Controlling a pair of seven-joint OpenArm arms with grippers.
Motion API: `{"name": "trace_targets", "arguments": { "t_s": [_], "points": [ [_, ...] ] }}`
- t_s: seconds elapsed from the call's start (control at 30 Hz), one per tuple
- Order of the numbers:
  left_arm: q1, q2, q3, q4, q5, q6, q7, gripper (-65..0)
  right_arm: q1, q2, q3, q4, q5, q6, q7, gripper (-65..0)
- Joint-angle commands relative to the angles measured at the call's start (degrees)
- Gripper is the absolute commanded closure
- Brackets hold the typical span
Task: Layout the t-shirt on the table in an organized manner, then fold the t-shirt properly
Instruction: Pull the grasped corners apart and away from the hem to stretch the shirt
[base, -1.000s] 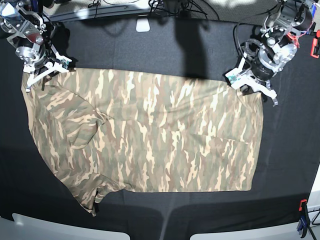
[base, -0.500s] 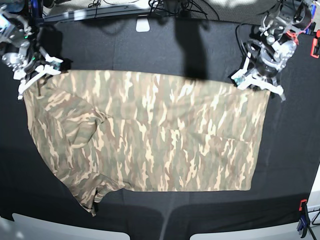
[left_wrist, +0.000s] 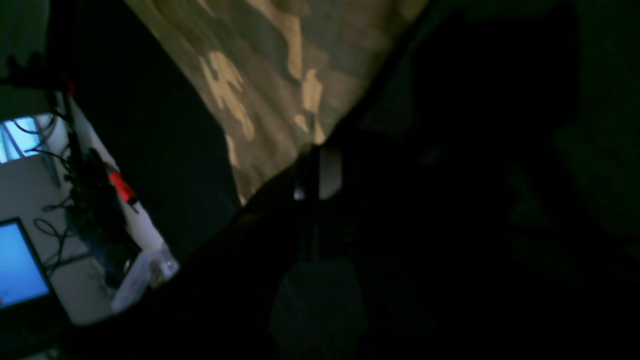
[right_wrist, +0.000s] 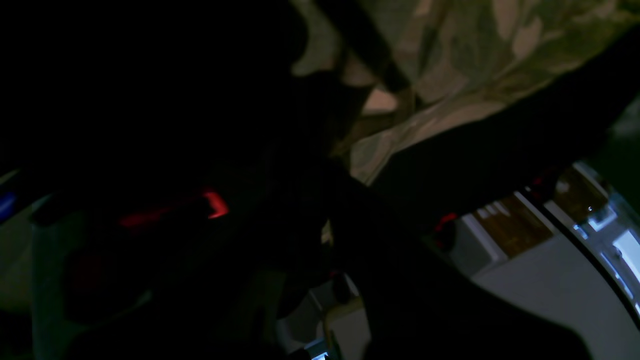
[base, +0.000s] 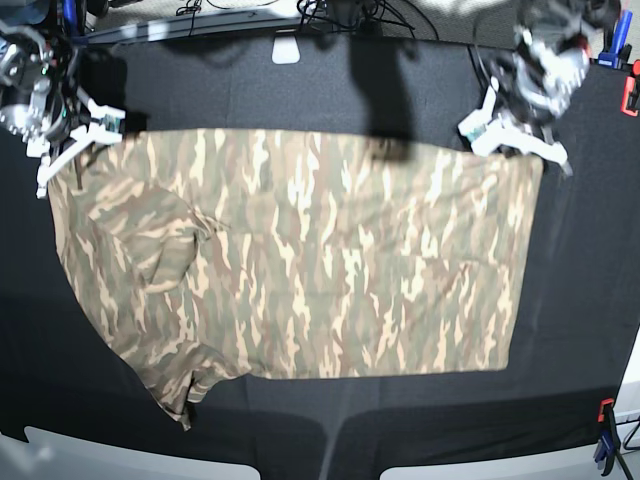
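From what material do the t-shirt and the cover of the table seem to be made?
The t-shirt looks like soft knit fabric, probably cotton or a blend: matte camouflage print, gentle wrinkles, and a sleeve that folds limply.

The table seems covered with matte black cloth: it gives no shine and shows faint creases. The exact fibre cannot be told.

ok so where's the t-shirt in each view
base: the t-shirt spreads across the middle of the table.
left wrist: a camouflage wedge at top centre.
right wrist: a bunched fold, upper right.
shared landmark: the black table cloth bordering the shirt's edge.
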Motion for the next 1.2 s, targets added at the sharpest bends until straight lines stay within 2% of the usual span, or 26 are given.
{"name": "trace_targets", "arguments": {
  "t_s": [0.0,0.17,0.27,0.47,0.63,1.0,1.17],
  "points": [
    [0.9,-0.66,-0.48,1.14,2.14,1.44,0.52,0.0,-0.63,1.55,0.57,0.72,-0.52,0.07,-0.85,0.0],
    [4.35,-1.01,-0.48,1.16,5.6,3.48,1.86,0.0,-6.12,1.57,0.57,1.75,-4.92,-0.09,-2.21,0.0],
    [6.73,-1.79,-0.48,1.4,5.7,4.7,2.51,0.0,-8.04,1.55,0.57,2.58,-5.01,-0.07,-3.26,0.0],
    [13.05,-3.54,-0.46,5.81,9.86,5.33,4.26,0.0,-8.9,1.66,0.57,2.69,-5.25,-0.09,-3.85,0.0],
    [16.87,-3.96,-0.48,10.75,9.84,6.01,4.11,0.0,-8.9,3.15,0.57,3.65,-5.16,-0.02,-3.78,0.0],
    [18.82,-3.96,-0.46,11.04,9.88,6.27,6.36,0.0,-8.9,7.87,0.57,5.68,-4.72,0.9,-4.0,0.0],
    [19.89,-3.96,-0.46,11.06,9.88,7.1,5.09,0.0,-8.92,8.2,0.57,5.7,-4.7,1.07,-3.82,0.0]
  ]
}}
